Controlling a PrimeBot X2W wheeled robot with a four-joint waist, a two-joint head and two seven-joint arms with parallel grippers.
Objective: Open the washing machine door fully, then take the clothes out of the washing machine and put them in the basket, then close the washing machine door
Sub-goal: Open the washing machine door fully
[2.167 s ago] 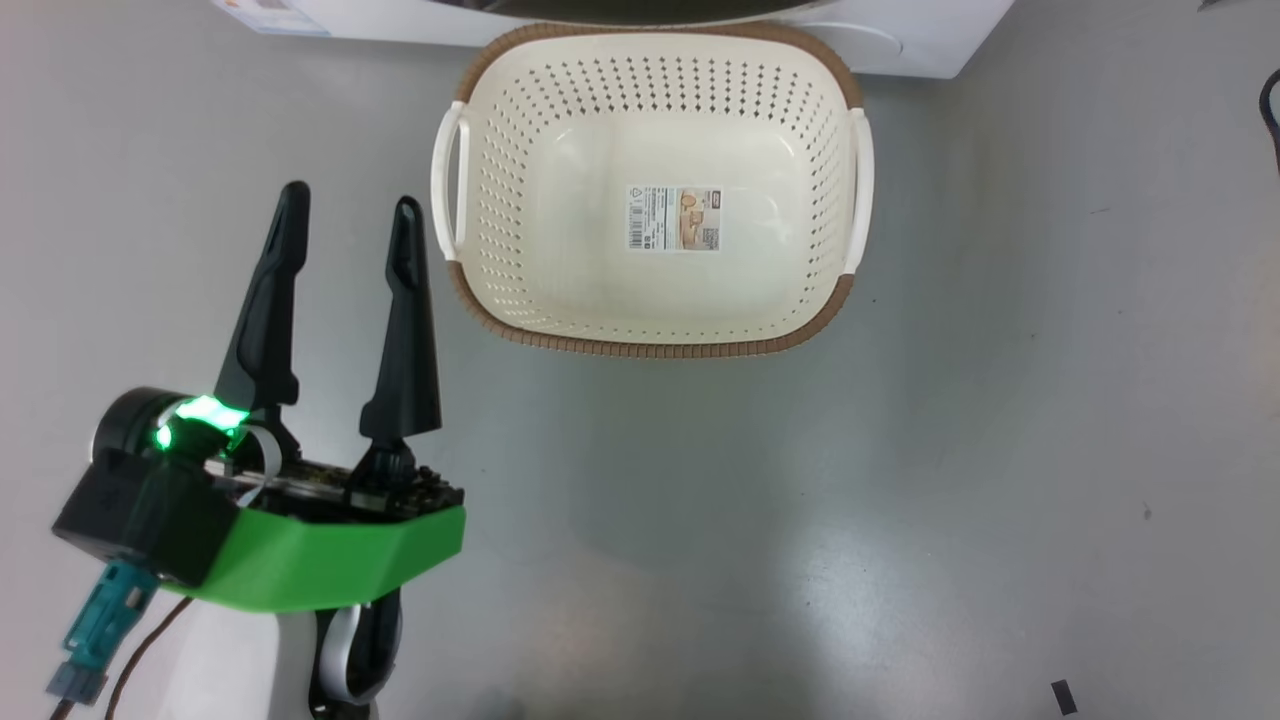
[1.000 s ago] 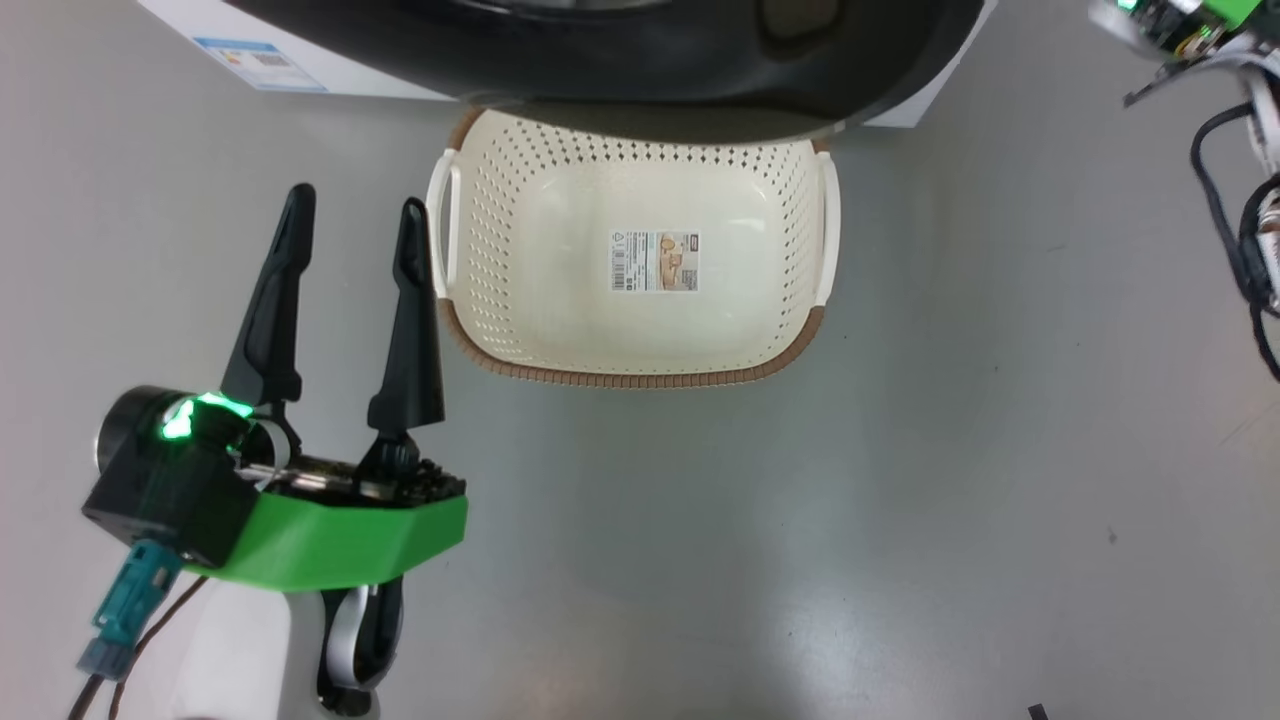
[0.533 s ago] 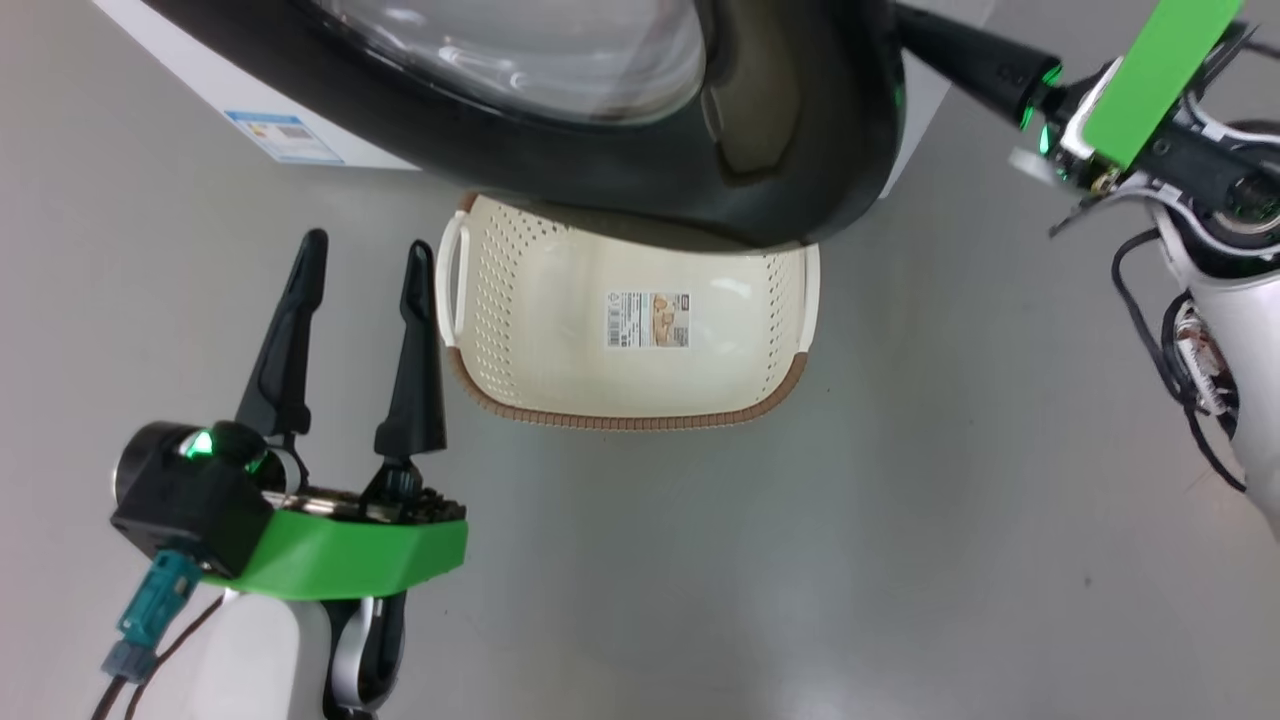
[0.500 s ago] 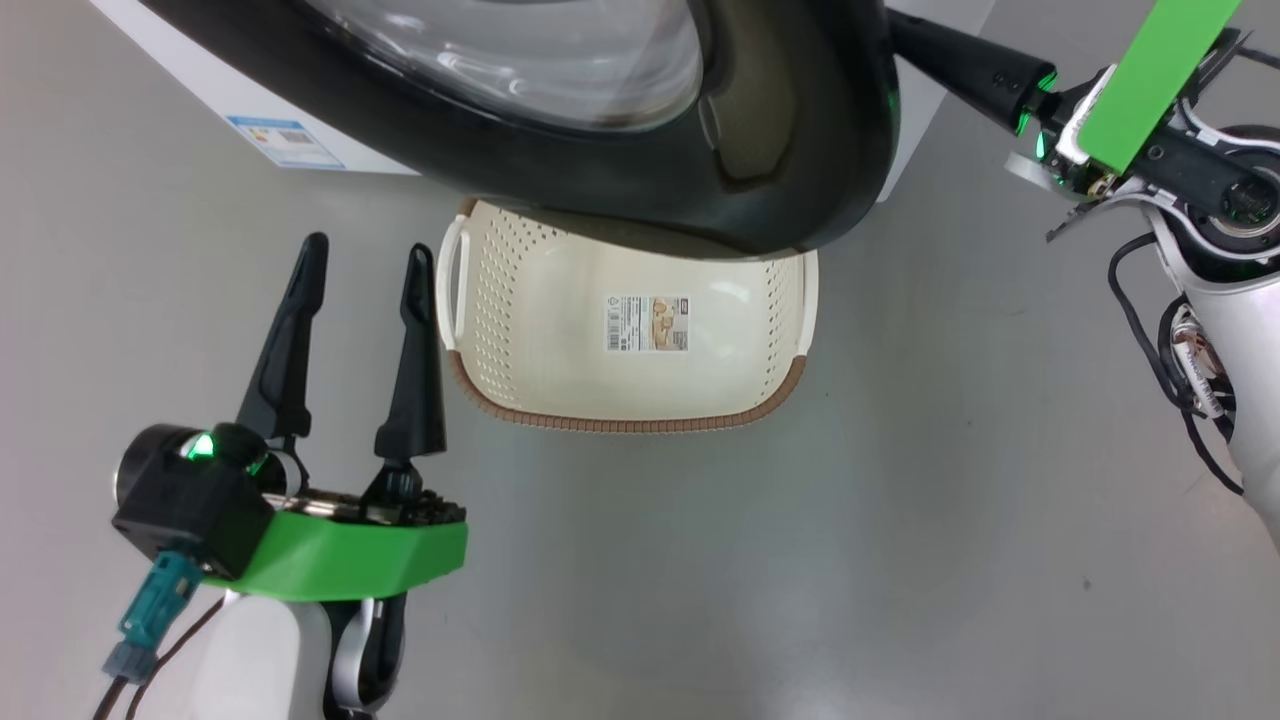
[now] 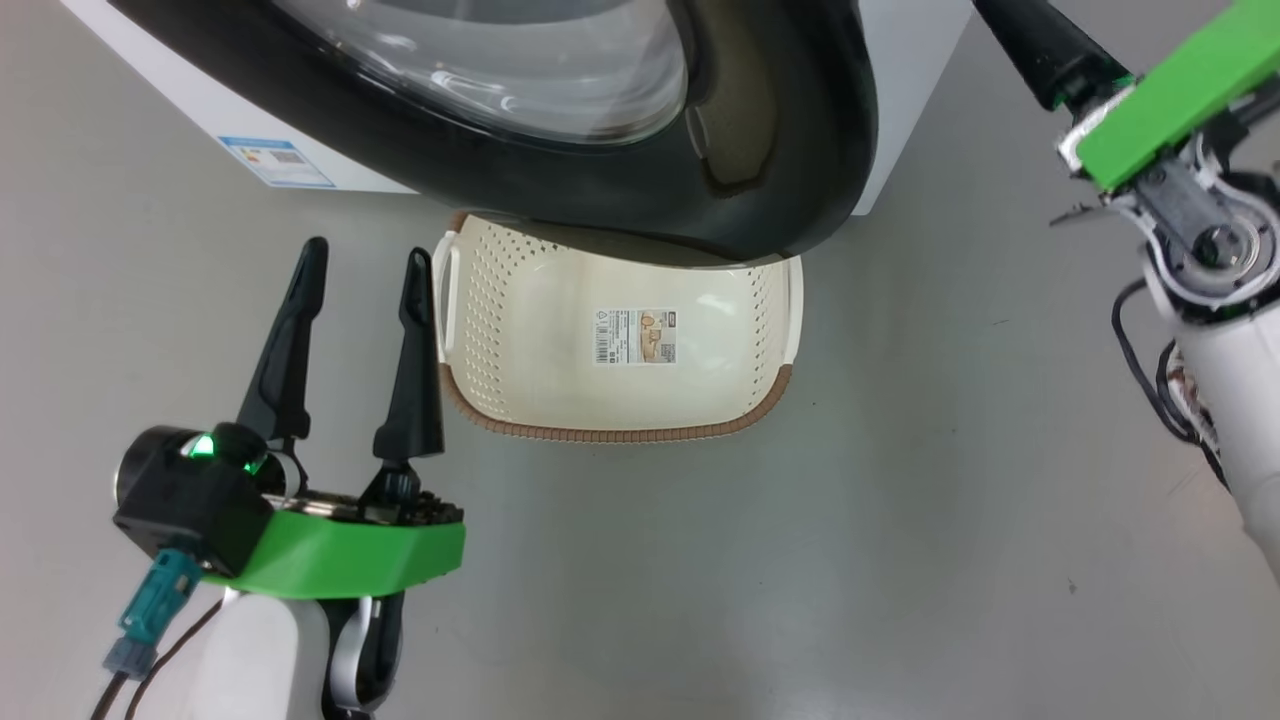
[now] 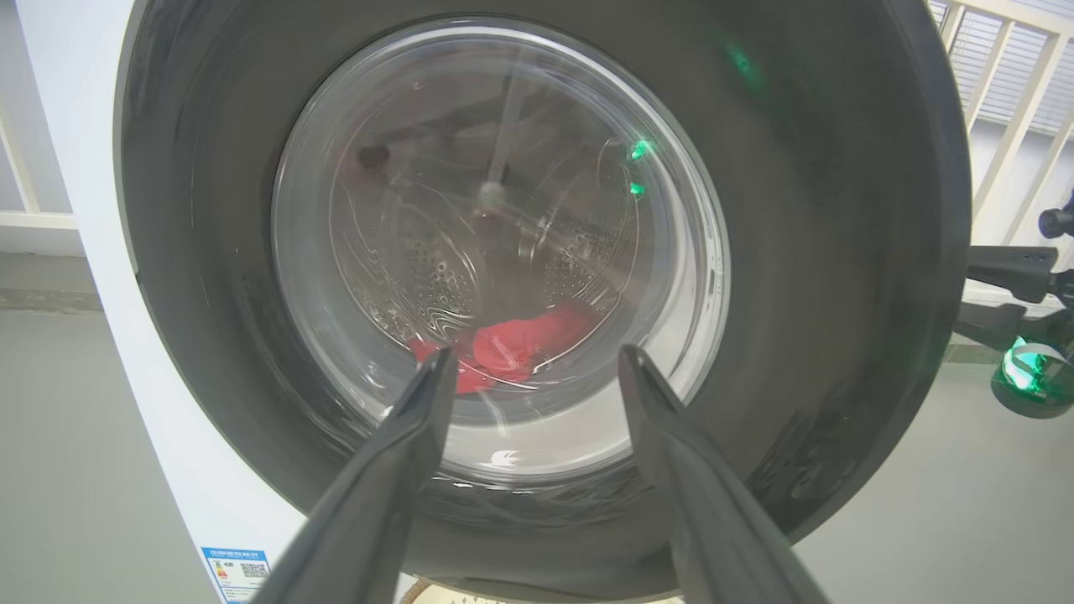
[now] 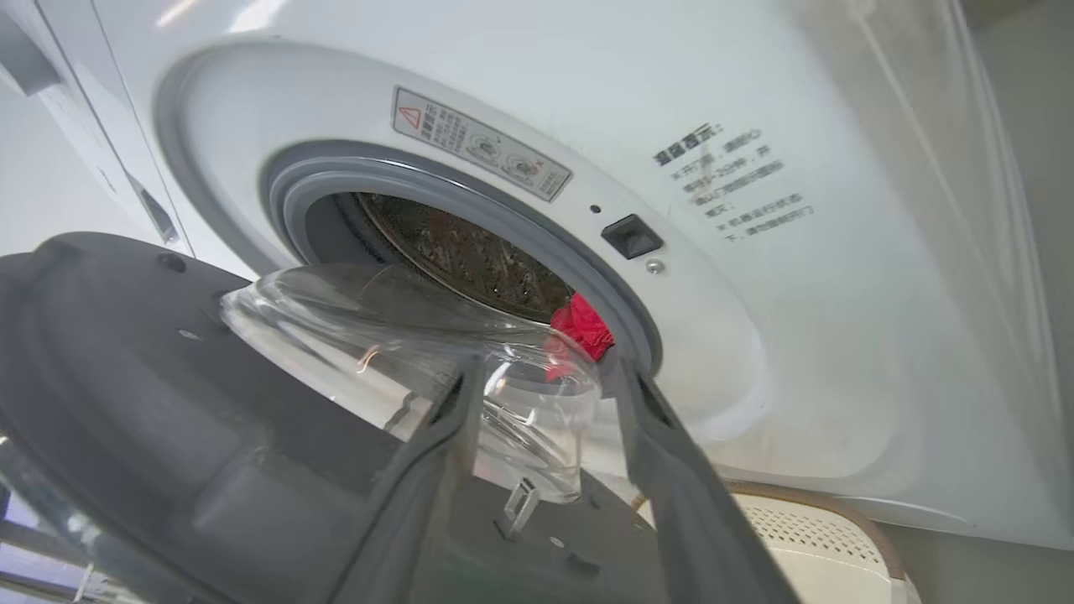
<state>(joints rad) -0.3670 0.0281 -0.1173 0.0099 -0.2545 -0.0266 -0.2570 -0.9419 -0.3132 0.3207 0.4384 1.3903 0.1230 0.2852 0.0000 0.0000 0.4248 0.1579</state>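
Washing machine door (image 5: 560, 205) stands partly open over the basket (image 5: 600, 432) at frame top, likely blocking the clothes (image 7: 581, 325). Right gripper (image 7: 544, 365) is spread, holding nothing. Left gripper (image 5: 366, 250) waits spread at lower left.

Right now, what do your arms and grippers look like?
Both alike: left gripper and right gripper have two long tapered black fingers on a bright green shell, white forearm behind. Left wrist carries a green light and teal connector; black cables loop beside the right forearm.
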